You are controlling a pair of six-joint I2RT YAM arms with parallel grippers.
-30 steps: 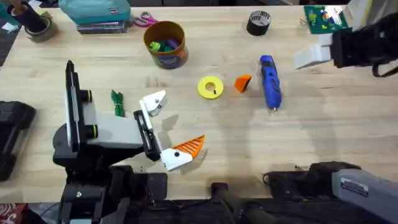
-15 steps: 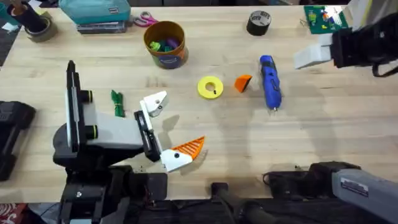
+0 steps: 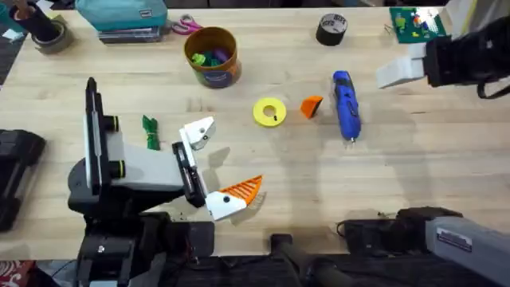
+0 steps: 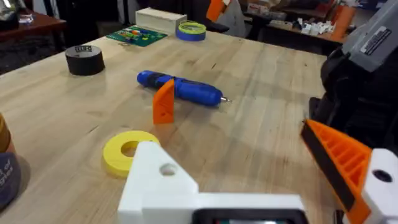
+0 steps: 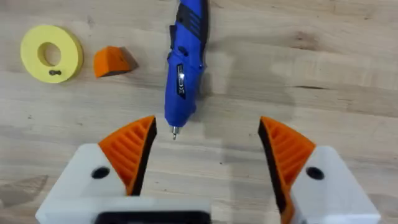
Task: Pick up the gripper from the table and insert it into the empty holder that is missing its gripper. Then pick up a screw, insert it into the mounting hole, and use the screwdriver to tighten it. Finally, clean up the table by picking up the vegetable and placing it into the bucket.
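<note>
The small orange wedge lies on the table between a yellow disc (image 3: 270,112) and the blue screwdriver (image 3: 345,104) (image 5: 185,65). My left gripper (image 3: 231,157) (image 4: 249,180) rests open near the table's front. Its far finger is the bare white holder (image 3: 198,131) (image 4: 158,180); its near finger carries an orange pad (image 3: 243,188). The green vegetable (image 3: 151,132) lies left of the holder. The orange-yellow bucket (image 3: 213,56) stands at the back. My right gripper (image 5: 206,149) (image 3: 402,70) hangs open above the screwdriver's tip, holding nothing.
A small dark piece (image 5: 55,73) lies on the yellow disc (image 5: 51,53). A black tape roll (image 3: 331,29) and a green board (image 3: 416,24) sit at the back right. Scissors (image 3: 186,26) and a teal case (image 3: 121,16) sit at the back left.
</note>
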